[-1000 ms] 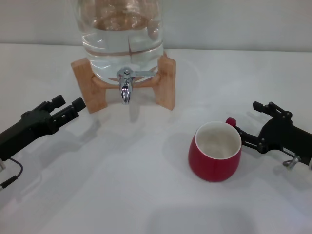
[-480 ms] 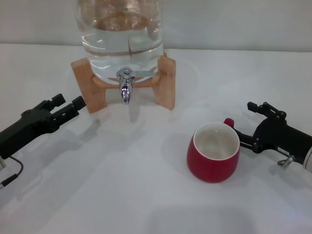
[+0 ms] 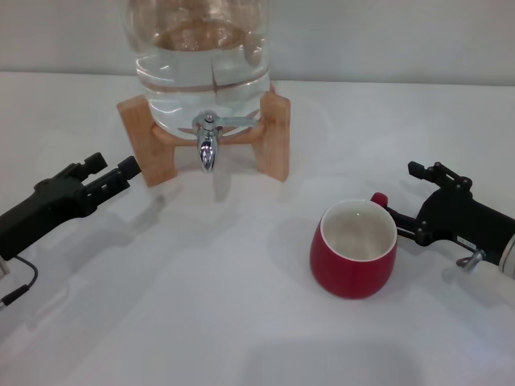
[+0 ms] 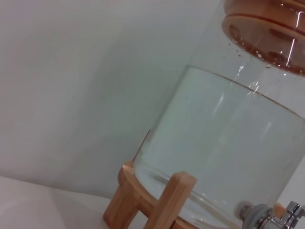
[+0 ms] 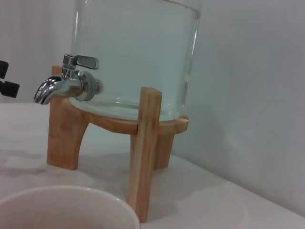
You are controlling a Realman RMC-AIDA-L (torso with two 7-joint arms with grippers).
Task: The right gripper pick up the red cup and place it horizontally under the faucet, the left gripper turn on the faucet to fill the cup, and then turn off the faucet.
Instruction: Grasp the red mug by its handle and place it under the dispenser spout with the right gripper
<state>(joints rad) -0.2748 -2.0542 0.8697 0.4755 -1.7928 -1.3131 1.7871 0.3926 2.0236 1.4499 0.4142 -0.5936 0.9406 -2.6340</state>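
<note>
Head view showed a plain white table [image 3: 201, 322] running back to a pale wall, with bare room in front of the wooden stand [image 3: 273, 137] and broad open stretches along the near edge. On that stand sat the clear water jar [image 3: 201, 64], its chrome faucet [image 3: 208, 141] pointing down over the open tabletop, flat lever lying to the side. The red cup [image 3: 354, 261] stood upright on the table, well right of and nearer than the faucet, glossy and squat, cream inside, its small loop handle turned toward the right gripper [image 3: 406, 197]. That claw's fingers were spread wide, one finger close beside the handle and the other farther back, gripping nothing. The left gripper [image 3: 113, 173] hovered low at the left, near the stand's left leg, its fingers wide apart and empty, well apart from the faucet.
</note>
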